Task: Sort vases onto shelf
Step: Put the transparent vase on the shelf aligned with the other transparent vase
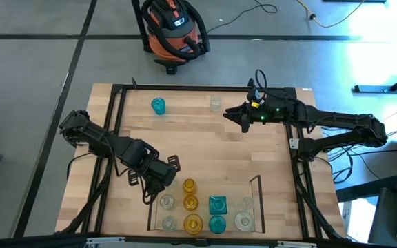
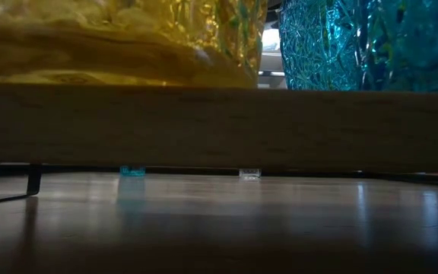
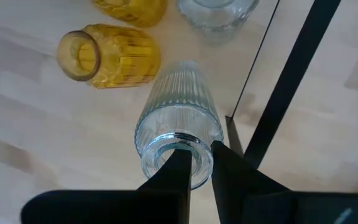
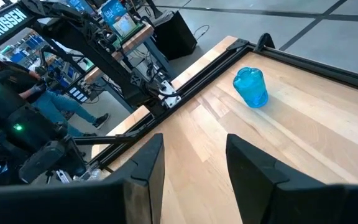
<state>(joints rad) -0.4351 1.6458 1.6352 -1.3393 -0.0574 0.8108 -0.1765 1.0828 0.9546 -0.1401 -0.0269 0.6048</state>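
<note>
Clear ribbed vase [image 3: 178, 121] in left jaws [image 3: 197, 163], shelf [image 1: 256, 182] corner

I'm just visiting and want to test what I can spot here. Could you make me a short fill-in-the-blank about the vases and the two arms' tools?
1. The left tool is shut on the rim of a ribbed ____ vase.
2. The right tool is ____, with nothing between its fingers.
3. Far from the shelf, a clear vase and a ____ vase still wait near the table's far edge.
4. Beside the held vase stands a vase coloured ____.

Missing words: clear; open; blue; yellow
</note>
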